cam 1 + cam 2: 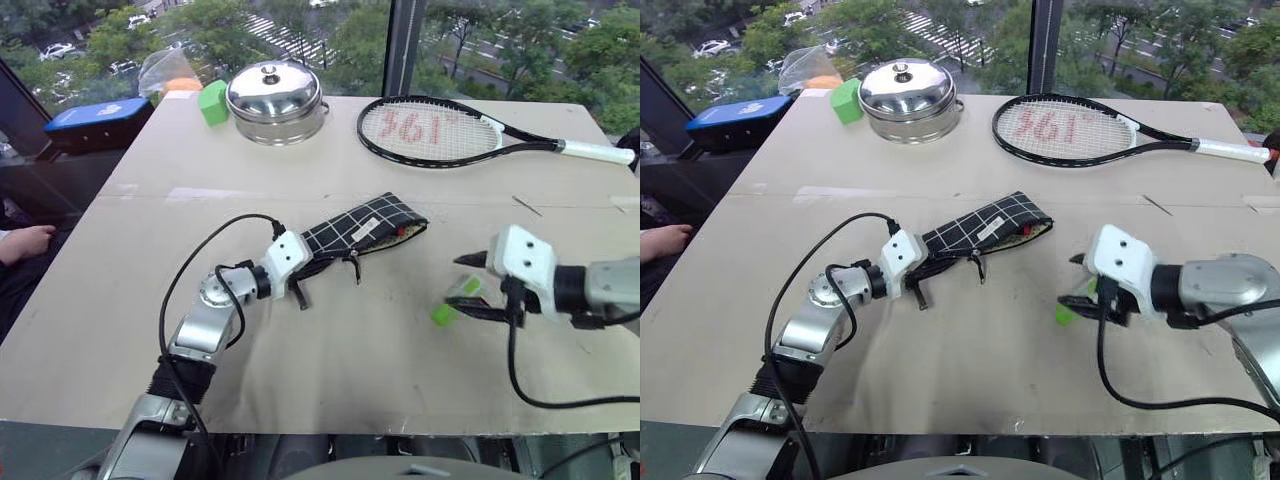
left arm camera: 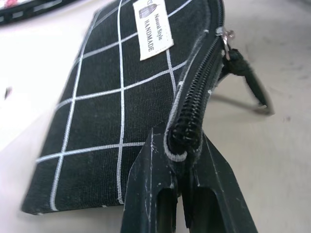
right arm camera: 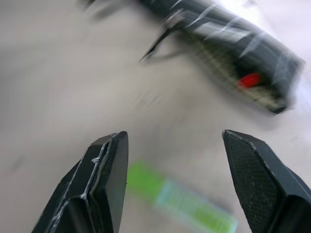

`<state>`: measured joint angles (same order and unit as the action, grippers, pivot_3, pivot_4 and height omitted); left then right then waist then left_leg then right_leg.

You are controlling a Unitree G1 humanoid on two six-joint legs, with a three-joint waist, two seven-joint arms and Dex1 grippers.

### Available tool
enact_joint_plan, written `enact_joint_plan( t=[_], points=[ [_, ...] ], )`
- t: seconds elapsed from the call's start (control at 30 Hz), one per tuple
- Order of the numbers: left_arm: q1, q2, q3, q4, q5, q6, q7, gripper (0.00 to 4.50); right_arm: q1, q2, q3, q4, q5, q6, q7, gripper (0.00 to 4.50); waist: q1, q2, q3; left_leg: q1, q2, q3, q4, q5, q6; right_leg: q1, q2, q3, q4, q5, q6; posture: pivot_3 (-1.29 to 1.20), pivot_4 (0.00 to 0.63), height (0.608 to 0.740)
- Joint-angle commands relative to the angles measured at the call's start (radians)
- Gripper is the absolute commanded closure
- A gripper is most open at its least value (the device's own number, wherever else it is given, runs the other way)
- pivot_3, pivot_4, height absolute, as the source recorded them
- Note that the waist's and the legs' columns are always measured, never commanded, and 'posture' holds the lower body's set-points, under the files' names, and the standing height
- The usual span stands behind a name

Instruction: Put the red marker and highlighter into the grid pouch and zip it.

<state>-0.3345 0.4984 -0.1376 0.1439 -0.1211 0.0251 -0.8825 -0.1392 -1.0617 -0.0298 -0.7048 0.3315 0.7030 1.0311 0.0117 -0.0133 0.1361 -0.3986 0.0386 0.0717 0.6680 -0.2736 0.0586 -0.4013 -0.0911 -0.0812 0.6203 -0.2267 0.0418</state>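
Blue case (image 1: 98, 117) at the far left edge of the table (image 1: 330, 390); green block (image 1: 213, 102) and lidded steel pot (image 1: 277, 101) at the far side, racket (image 1: 450, 133) further right.

Left tool (image 2: 181, 160) clamped shut on the near end of the pouch (image 1: 362, 229), at the zipper seam. Pouch lying flat mid-table, grid side up, white label visible, zipper pull cord (image 1: 353, 266) trailing on the table beside it. Mouth at the far end open; red marker (image 3: 250, 80) seen inside the opening in the right wrist view, only the red cap discernible, and that blurred.

Highlighter (image 1: 452, 301) lying on the table right of the pouch, well apart from it, not in the pouch. Right tool (image 3: 175, 187) with fingers spread wide, empty, poised just above the highlighter, which lies between them; contact apparently none, though blur prevents certainty.
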Motion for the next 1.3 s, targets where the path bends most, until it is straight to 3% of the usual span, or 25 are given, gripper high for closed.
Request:
enact_joint_plan(
  t=[0.03, 0.13, 0.37, 0.47, 0.5, 0.57, 0.63, 0.77, 0.9, 1.03, 1.3],
  points=[
    [-0.017, 0.002, -0.001, -0.012, -0.011, -0.029, -0.028, 4.5, -0.033, -0.044, 0.12, 0.198, -0.162, -0.307, 0.085, 1.42, -0.002, -0.001, 0.0, 0.0, 0.0, 0.0, 0.0, 0.0, 0.0, 0.0, 0.0, 0.0, 0.0, 0.0, 0.001, 0.0, 0.15, 0.74],
    [-0.009, 0.005, -0.003, -0.038, -0.012, -0.027, -0.037, 4.5, -0.131, -0.016, 0.232, 0.391, -0.262, -0.514, 0.138, 1.42, -0.001, -0.001, 0.001, 0.001, 0.0, 0.001, 0.0, 0.0, 0.0, 0.0, 0.001, 0.002, 0.0, -0.001, 0.001, 0.0, 0.15, 0.74],
    [0.053, 0.026, 0.009, -0.142, -0.014, 0.005, -0.023, 4.5, -0.37, 0.092, 0.415, 0.788, -0.403, -0.788, 0.29, 1.42, 0.001, -0.001, 0.001, 0.0, 0.0, 0.002, 0.0, 0.003, -0.005, 0.0, 0.004, 0.002, 0.001, 0.002, 0.004, 0.0, 0.15, 0.74],
    [0.085, 0.032, 0.015, -0.192, -0.015, 0.023, -0.007, 4.5, -0.413, 0.126, 0.439, 0.871, -0.399, -0.81, 0.359, 2.22, 0.002, -0.002, 0.002, 0.001, 0.0, 0.002, 0.0, 0.003, -0.005, 0.001, 0.003, 0.002, 0.0, 0.002, 0.003, 0.0, 0.15, 0.74],
    [0.096, 0.033, 0.018, -0.208, -0.016, 0.031, -0.002, 4.5, -0.419, 0.131, 0.441, 0.884, -0.395, -0.814, 0.381, 2.85, 0.002, -0.002, 0.002, 0.001, 0.001, 0.002, 0.001, 0.003, -0.005, 0.001, 0.003, 0.002, 0.0, 0.002, 0.003, 0.0, 0.15, 0.74],
    [0.111, 0.033, 0.022, -0.231, -0.017, 0.042, 0.008, 4.5, -0.421, 0.137, 0.432, 0.896, -0.388, -0.814, 0.401, 3.57, 0.001, -0.001, 0.001, 0.001, 0.001, 0.002, 0.001, 0.003, -0.005, 0.001, 0.003, 0.002, 0.0, 0.002, 0.003, 0.0, 0.15, 0.74],
    [0.123, 0.031, 0.026, -0.248, -0.018, 0.052, 0.017, 4.5, -0.401, 0.129, 0.403, 0.879, -0.377, -0.816, 0.392, 3.78, 0.004, -0.001, 0.001, 0.002, 0.001, 0.003, 0.001, 0.003, -0.005, 0.002, 0.002, 0.003, 0.001, 0.001, 0.001, 0.0, 0.15, 0.74],
    [0.122, 0.026, 0.027, -0.265, -0.021, 0.07, 0.027, 4.5, -0.291, 0.112, 0.27, 0.665, -0.314, -0.61, 0.288, 3.78, 0.008, -0.001, 0.002, 0.002, 0.001, 0.001, 0.001, 0.003, -0.005, 0.003, 0.001, 0.001, 0.001, 0.001, 0.0, 0.0, 0.15, 0.74],
    [0.075, 0.009, 0.017, -0.257, -0.017, 0.105, 0.039, 4.5, -0.158, 0.139, 0.123, 0.294, -0.306, -0.195, 0.102, 3.78, 0.008, 0.001, 0.003, 0.001, 0.001, 0.0, 0.001, 0.003, -0.005, 0.003, -0.001, -0.001, 0.002, 0.002, 0.001, 0.0, 0.15, 0.74],
    [0.021, -0.011, -0.013, -0.245, 0.001, 0.111, 0.04, 4.5, -0.169, 0.208, 0.152, 0.068, -0.338, 0.246, -0.05, 3.78, 0.004, 0.0, 0.002, 0.001, 0.001, 0.0, 0.001, 0.001, -0.001, 0.003, -0.006, -0.001, 0.002, 0.001, -0.001, 0.0, 0.15, 0.74],
    [0.015, 0.006, -0.067, -0.275, 0.052, 0.041, 0.031, 4.5, -0.282, 0.21, 0.236, 0.046, -0.323, 0.439, -0.151, 3.78, 0.003, 0.0, 0.002, -0.001, -0.001, 0.0, 0.001, 0.0, -0.001, 0.0, -0.006, -0.001, 0.001, 0.001, -0.001, 0.0, 0.15, 0.74]
  ],
)
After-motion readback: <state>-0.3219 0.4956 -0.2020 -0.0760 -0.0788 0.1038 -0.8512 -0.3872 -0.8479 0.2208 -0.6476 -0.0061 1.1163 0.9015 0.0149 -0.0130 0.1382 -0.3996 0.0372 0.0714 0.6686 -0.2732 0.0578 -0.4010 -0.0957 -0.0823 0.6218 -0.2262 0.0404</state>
